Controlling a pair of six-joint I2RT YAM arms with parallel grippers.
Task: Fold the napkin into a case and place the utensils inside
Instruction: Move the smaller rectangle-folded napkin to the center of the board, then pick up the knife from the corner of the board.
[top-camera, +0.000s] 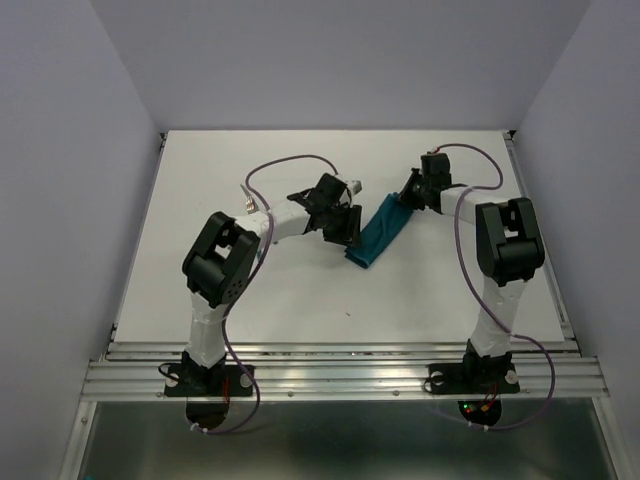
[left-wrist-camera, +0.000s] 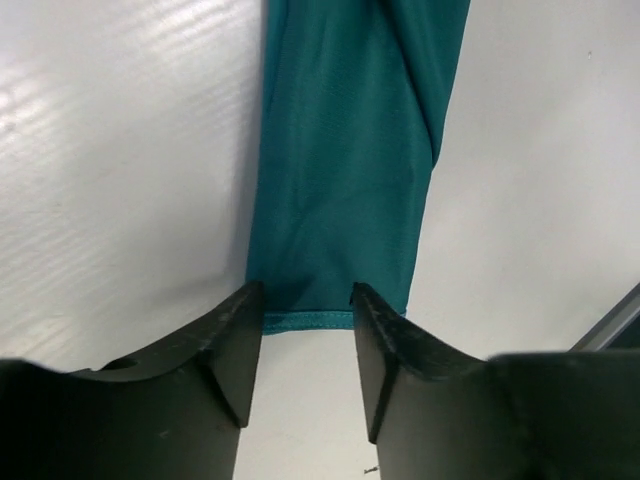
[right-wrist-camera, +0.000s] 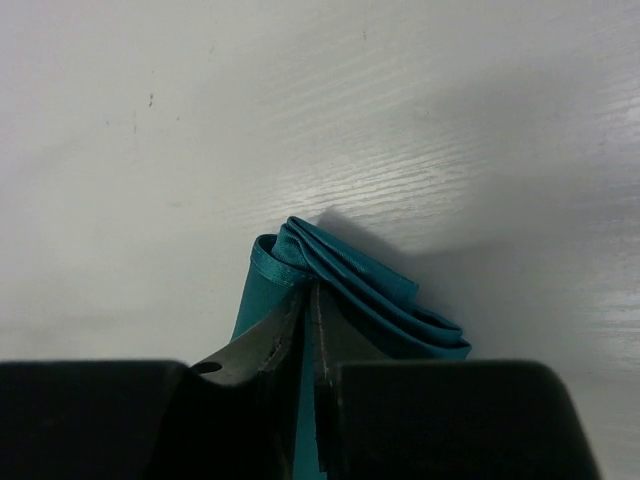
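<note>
The teal napkin (top-camera: 383, 232) lies on the white table (top-camera: 300, 290) as a narrow folded strip, slanting from lower left to upper right between the two arms. My left gripper (top-camera: 350, 238) is at its lower end. In the left wrist view the left gripper (left-wrist-camera: 305, 300) is open, and the stitched hem of the napkin (left-wrist-camera: 345, 180) lies flat just past its fingertips (left-wrist-camera: 245, 310). My right gripper (top-camera: 411, 195) is at the strip's upper end. The right wrist view shows the right gripper (right-wrist-camera: 308, 298) shut on the bunched folds of the napkin (right-wrist-camera: 370, 285). The utensils are mostly hidden under the left arm.
Purple cables (top-camera: 285, 165) loop over the table behind both arms. Grey walls close in the table on three sides. An aluminium rail (top-camera: 340, 375) runs along the near edge by the arm bases.
</note>
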